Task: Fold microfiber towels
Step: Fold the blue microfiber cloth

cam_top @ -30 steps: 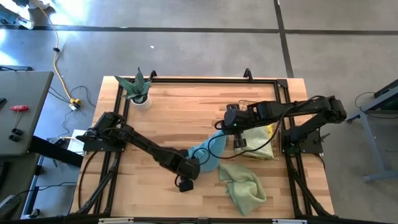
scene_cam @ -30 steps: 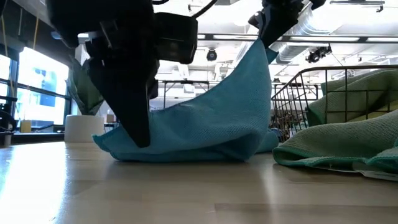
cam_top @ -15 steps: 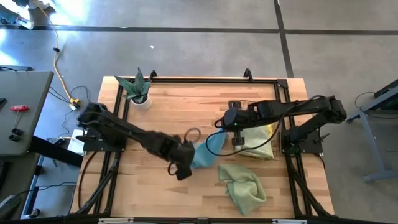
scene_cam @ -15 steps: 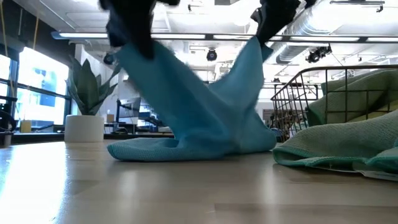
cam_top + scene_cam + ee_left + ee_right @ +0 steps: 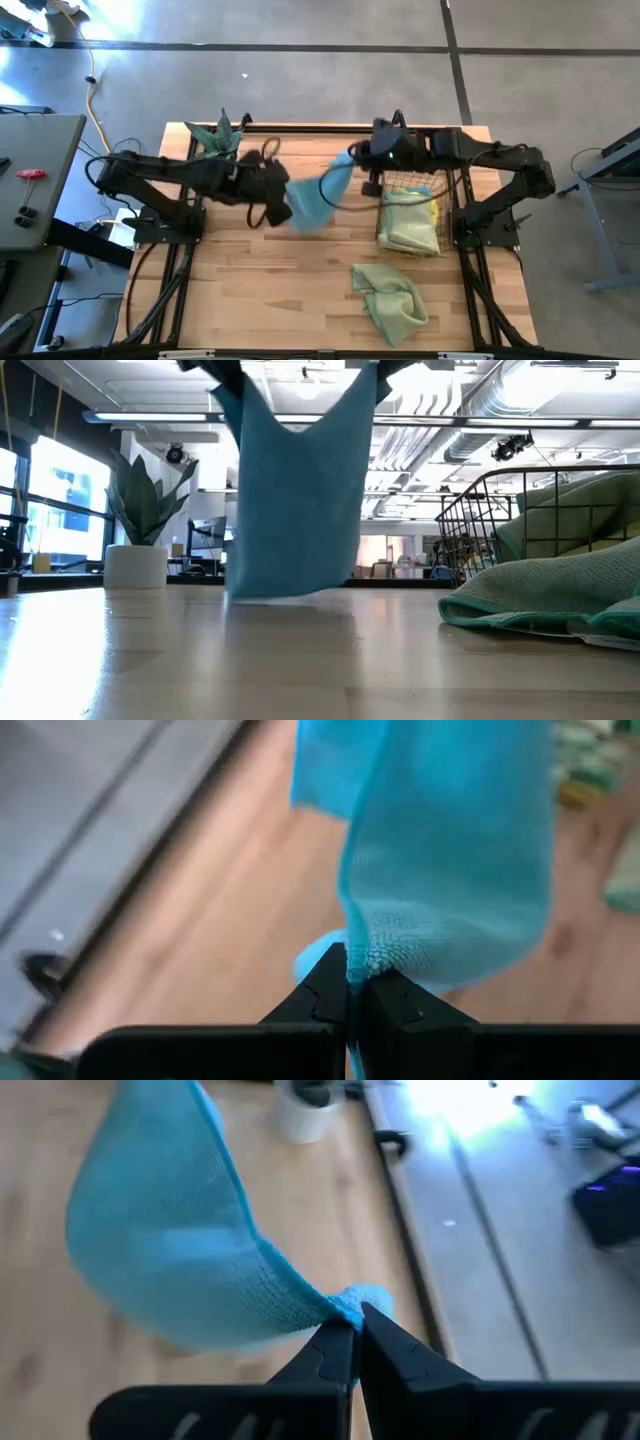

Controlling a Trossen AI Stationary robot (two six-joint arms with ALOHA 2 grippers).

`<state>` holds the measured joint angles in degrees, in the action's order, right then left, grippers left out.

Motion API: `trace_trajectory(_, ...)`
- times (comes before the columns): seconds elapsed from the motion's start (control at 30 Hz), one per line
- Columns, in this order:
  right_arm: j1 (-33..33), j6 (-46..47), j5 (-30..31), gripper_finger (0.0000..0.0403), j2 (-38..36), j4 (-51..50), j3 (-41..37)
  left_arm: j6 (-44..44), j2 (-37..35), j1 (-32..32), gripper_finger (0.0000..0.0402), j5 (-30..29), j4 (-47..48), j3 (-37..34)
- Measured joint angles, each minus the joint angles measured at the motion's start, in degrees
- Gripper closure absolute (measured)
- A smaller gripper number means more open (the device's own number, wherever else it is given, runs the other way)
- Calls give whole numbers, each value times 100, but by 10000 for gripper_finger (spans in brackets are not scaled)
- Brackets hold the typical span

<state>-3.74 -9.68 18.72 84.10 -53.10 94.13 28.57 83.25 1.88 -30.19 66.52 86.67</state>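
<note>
We find the light blue towel [image 5: 318, 196] held in the air over the far middle of the table [image 5: 300, 310], its top edge running left to right between the two arms and its body hanging down, the bottom hem close above the wood. The left gripper [image 5: 283, 198] is clamped on one upper corner, the right gripper [image 5: 350, 160] on the other. Neither arm is nearer; we judge the next move turns on lowering that stretched edge flat. A green towel [image 5: 392, 297] lies near the front, apart; others fill the basket [image 5: 438, 205].
</note>
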Motion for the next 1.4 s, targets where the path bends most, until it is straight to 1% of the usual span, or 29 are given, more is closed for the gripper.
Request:
trace_trajectory(0.13,-397,-63,126,403,44,135,-2,-595,-117,-452,401,-74,47,46)
trace_trajectory(0.3,-763,109,-34,403,225,542,-9,-1028,-110,-1035,401,-70,150,46)
trace_trajectory(0.47,-1020,172,-49,403,630,808,-11,-1351,-108,-1489,401,-214,188,46)
trace_trajectory(0.6,-1286,75,-23,403,930,943,-13,-1799,-108,-1987,401,-348,310,46)
trace_trajectory(0.73,-1646,71,-15,403,1135,1361,-11,-2293,-108,-2543,402,-426,242,46)
trace_trajectory(0.83,-1878,67,-27,403,1214,1744,-13,-2528,-108,-2927,402,-605,90,46)
trace_trajectory(0.9,-1994,68,-101,403,1218,1952,-13,-2644,-108,-3158,402,-623,-31,46)
trace_trajectory(0.93,-2033,67,-174,403,1215,2053,-13,-2666,-108,-3255,402,-560,-53,46)
trace_trajectory(1.0,-2051,96,-400,403,1213,2078,-13,-2600,-108,-3417,402,-219,-36,45)
trace_trajectory(1.07,-2022,358,-722,403,1213,1778,-11,-2349,-113,-3429,402,463,-27,-7)
trace_trajectory(1.13,-1960,729,-1035,403,1234,1153,-11,-2094,-115,-3338,402,1307,-17,-165)
trace_trajectory(1.2,-1878,1094,-1192,403,1298,443,-11,-1906,-115,-3170,401,1933,-11,-473)
trace_trajectory(1.3,-1669,1506,-1387,403,1432,-240,-11,-1655,-115,-2823,402,2310,-11,-1161)
trace_trajectory(1.4,-1414,1655,-1712,403,1627,-692,-11,-1289,-113,-2387,401,2529,-182,-1979)
